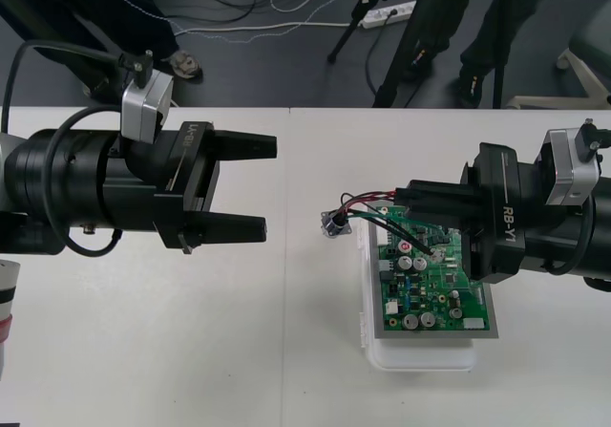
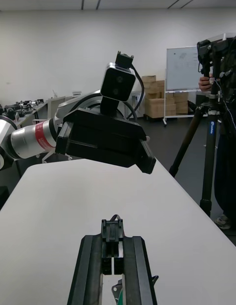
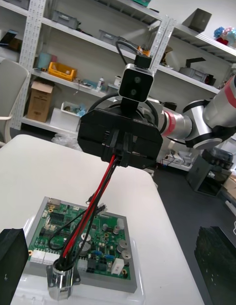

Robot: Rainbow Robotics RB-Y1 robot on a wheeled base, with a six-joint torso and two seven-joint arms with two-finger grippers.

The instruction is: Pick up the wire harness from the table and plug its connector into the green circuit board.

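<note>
The green circuit board (image 1: 430, 284) lies on its white base (image 1: 420, 358) at the table's right. My right gripper (image 1: 399, 201) hovers over the board's far edge, shut on the harness's black plug (image 2: 112, 232). Red and black wires (image 3: 93, 201) run down from the plug to the round metal socket (image 1: 334, 224), which sits by the base's far left corner. The socket (image 3: 64, 280) stands upright just left of the board (image 3: 78, 236). My left gripper (image 1: 270, 186) is open at table centre, left of the socket, with one finger (image 3: 11, 258) far from the other.
Bare table lies between the left gripper and the base, and along the near edge. Beyond the table's far edge (image 1: 305, 109), tripod legs (image 1: 391, 54), cables and a power strip (image 1: 387, 12) are on the dark floor.
</note>
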